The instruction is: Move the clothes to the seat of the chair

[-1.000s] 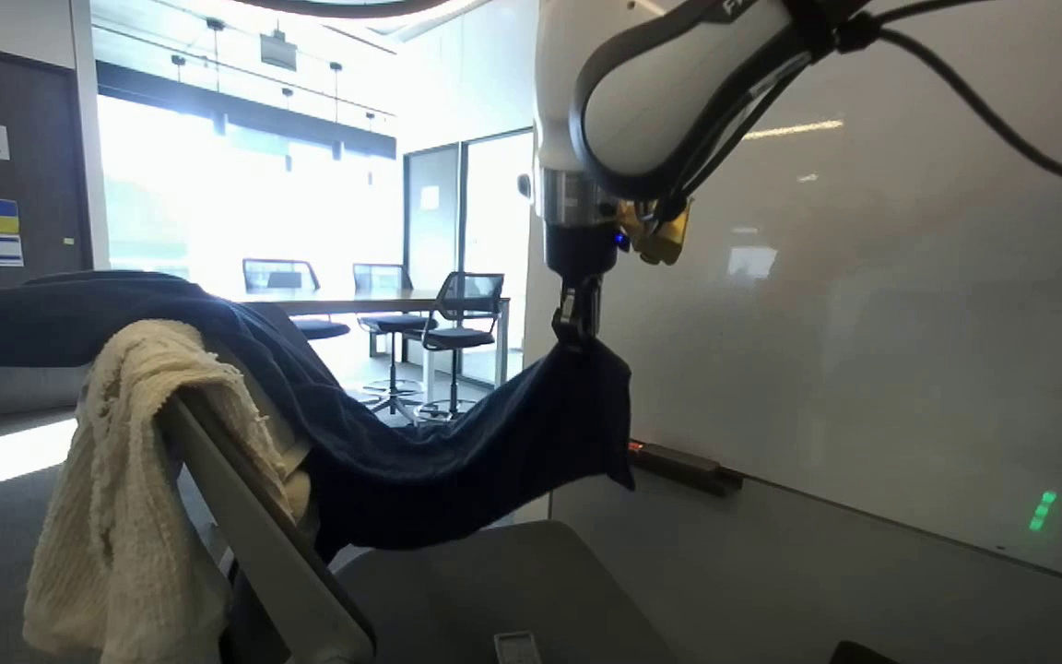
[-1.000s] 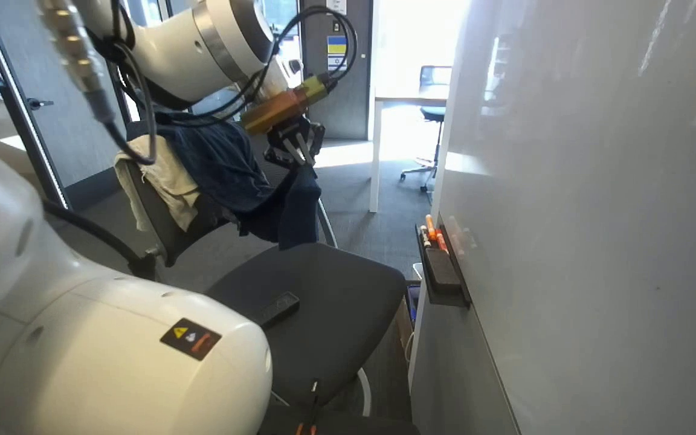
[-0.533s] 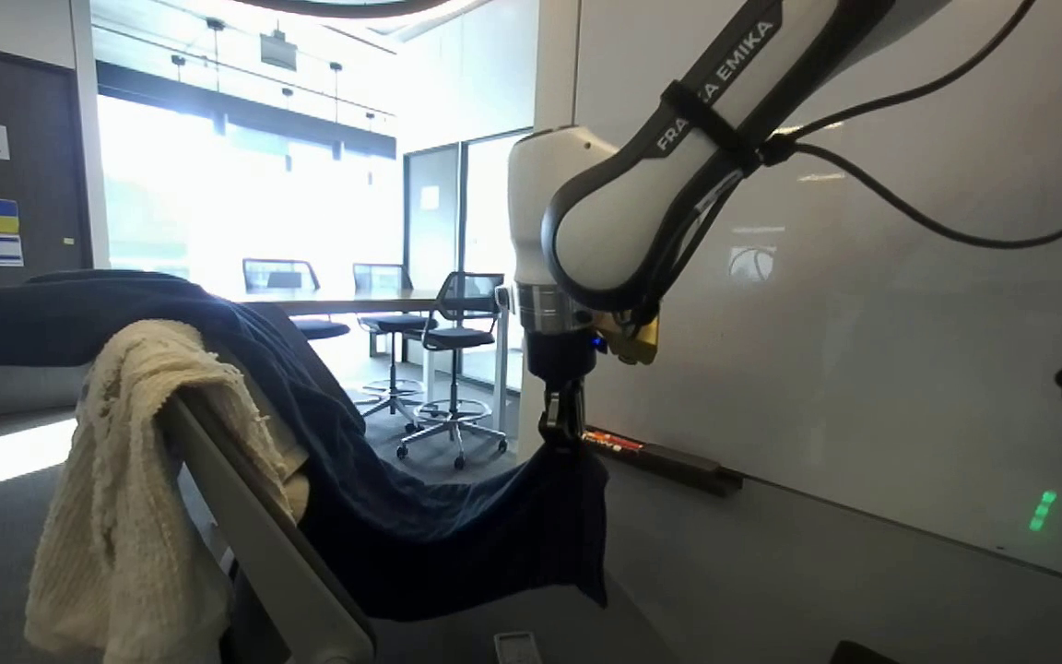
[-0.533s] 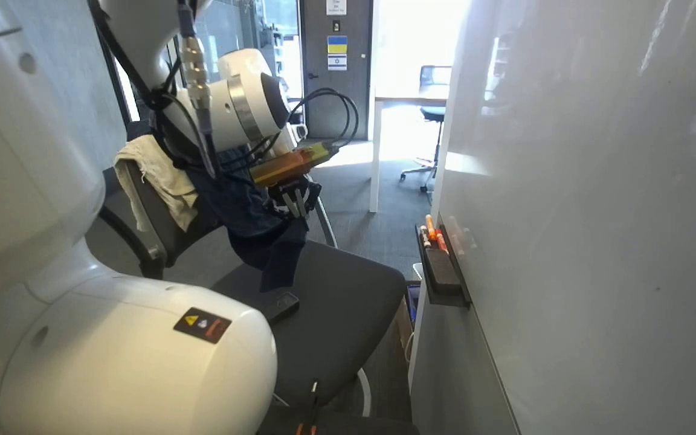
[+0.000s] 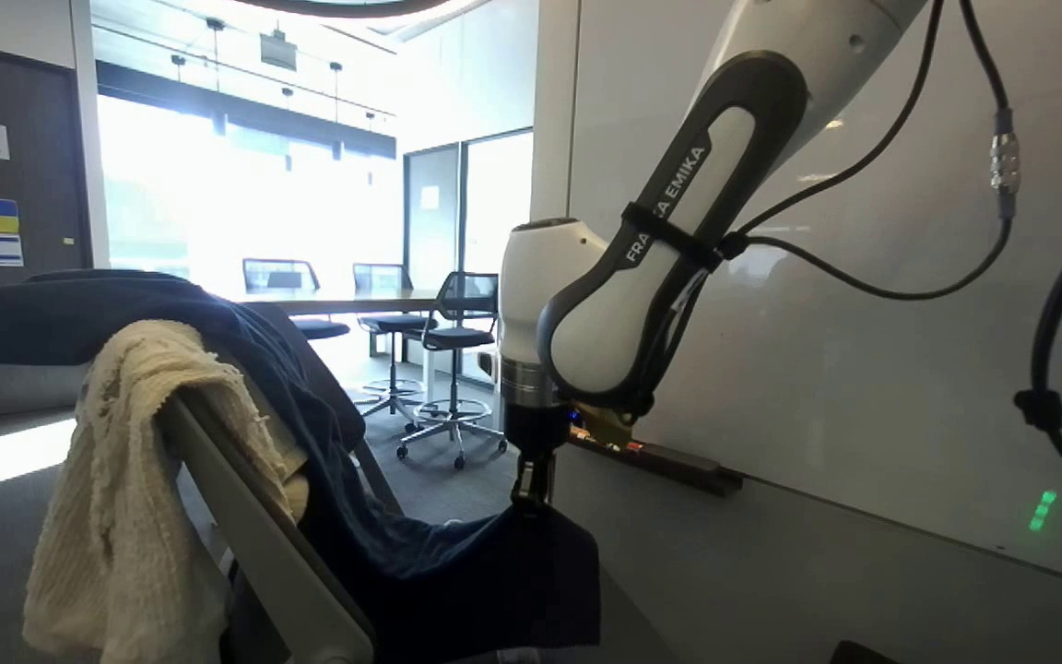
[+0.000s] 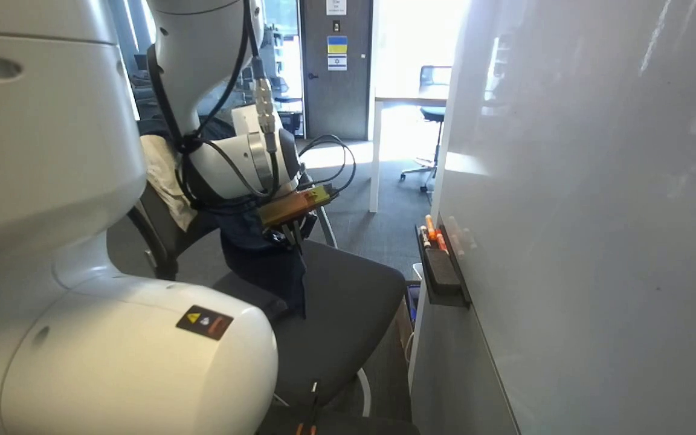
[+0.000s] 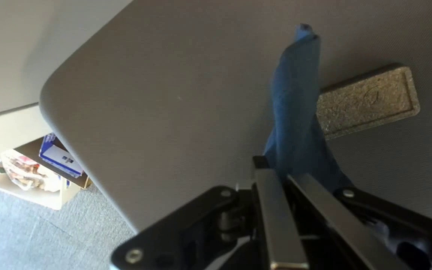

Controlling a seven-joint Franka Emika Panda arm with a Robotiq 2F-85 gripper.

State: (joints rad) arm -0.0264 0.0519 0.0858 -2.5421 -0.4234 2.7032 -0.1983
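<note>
Because the dark navy jacket [image 5: 356, 526] is draped from the grey office chair's backrest [image 5: 259, 535] down to the Robotiq gripper [image 5: 529, 501], the step in hand, I judge, is to draw it clear of that backrest rather than simply drop its end. The fingertips are clamped together on a fold of the jacket, whose loose end hangs over the seat [image 6: 345, 314]; whether it touches there I cannot tell. With the gripper as the clock's centre in an exterior view, the jacket climbs toward ten o'clock, and the cream fuzzy cloth [image 5: 135, 498] hangs over the backrest at nine. A good move would probably run down, toward six, low and slow, so the held end settles without snagging the cloth beside it. Keep the pinch until the held end lies on the seat; letting go then would likely leave the upper part hooked on the backrest. From the fingertips in the wrist view, a small rimmed block [image 7: 369, 101] sits on the seat at two o'clock, so laying the fabric down from above seems safer than sweeping it across.
</note>
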